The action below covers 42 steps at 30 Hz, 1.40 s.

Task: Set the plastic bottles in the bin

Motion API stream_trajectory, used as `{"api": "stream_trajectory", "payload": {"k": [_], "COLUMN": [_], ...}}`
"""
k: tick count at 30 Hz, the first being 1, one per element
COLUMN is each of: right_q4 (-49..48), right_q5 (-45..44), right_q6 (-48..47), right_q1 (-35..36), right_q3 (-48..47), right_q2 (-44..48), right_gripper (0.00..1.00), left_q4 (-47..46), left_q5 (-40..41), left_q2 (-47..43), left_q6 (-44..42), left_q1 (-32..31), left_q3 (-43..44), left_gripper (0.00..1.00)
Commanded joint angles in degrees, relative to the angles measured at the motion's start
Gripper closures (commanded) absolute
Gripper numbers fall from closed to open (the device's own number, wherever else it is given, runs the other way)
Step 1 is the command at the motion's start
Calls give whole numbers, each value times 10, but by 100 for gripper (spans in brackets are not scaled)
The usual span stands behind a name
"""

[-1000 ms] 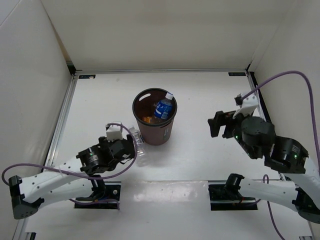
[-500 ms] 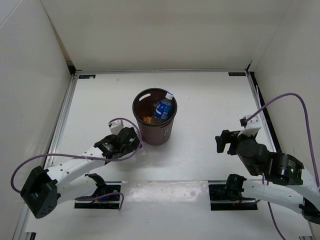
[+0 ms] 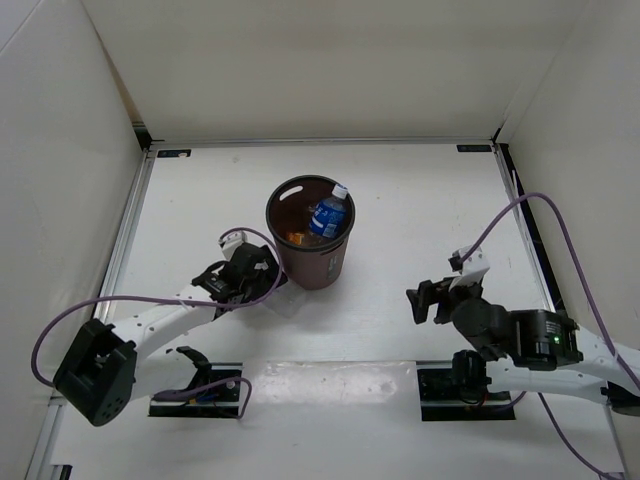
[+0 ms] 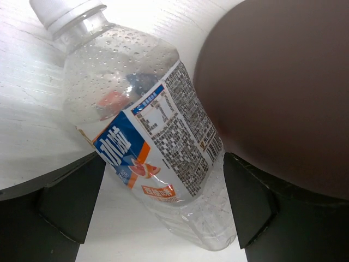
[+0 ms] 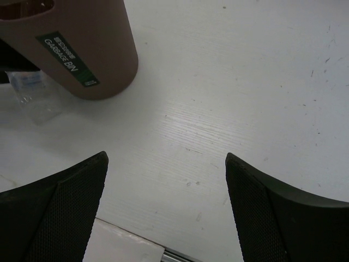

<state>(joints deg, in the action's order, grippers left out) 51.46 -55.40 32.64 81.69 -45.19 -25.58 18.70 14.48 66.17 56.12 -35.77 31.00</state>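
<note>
Top view: left gripper [image 3: 258, 278] sits low at the near-left foot of the bin [image 3: 318, 268]; right gripper [image 3: 425, 303] is well apart, so the left arm is nearer.
Left wrist view: jaws are wide apart astride the clear bottle [image 4: 147, 136], which lies unclamped on the table [image 4: 32, 109]; white cap [image 4: 68, 11] points away, long axis slanting across the gap; the bin wall crowds the right finger.
Right wrist view: jaws apart, empty — the bottle lies beyond the bin.

Can just make out the clear bottle [image 4: 152, 142] from above, partly hidden under the left tool [image 3: 270, 284] beside the bin [image 3: 312, 266].
</note>
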Motion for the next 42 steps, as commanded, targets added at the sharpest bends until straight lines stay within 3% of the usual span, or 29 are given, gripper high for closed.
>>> {"api": "stream_trajectory", "payload": {"k": [1, 6, 15, 20, 26, 27, 32, 36, 42], "right_q4": [-30, -34, -36, -36, -37, -36, -37, -38, -38], "right_q5": [-23, -23, -23, -23, -22, -23, -23, -22, -22], "right_q6": [5, 3, 1, 0, 1, 0, 0, -2, -3], "right_q1": [-7, -9, -10, -10, -8, -10, -9, -9, -9], "right_q3": [1, 6, 5, 5, 5, 5, 5, 5, 5], "right_q2": [19, 26, 15, 14, 12, 11, 10, 9, 8], "right_gripper": [10, 10, 10, 10, 10, 10, 10, 10, 10], "left_q4": [-31, -29, -101, -56, 116, 172, 229, 240, 239], "left_q5": [-13, -29, -117, -111, -17, 6, 72, 110, 165], "left_q2": [-16, 19, 54, -28, -222, -260, -334, -271, -90], "left_q6": [-1, 4, -3, -12, -32, -34, -109, -193, -280], "left_q1": [3, 14, 67, 77, 79, 78, 78, 73, 33], "left_q3": [-13, -6, -52, -58, -19, -3, 116, 250, 494], "left_gripper": [0, 2, 22, 36, 46, 50, 56, 62, 63]}}
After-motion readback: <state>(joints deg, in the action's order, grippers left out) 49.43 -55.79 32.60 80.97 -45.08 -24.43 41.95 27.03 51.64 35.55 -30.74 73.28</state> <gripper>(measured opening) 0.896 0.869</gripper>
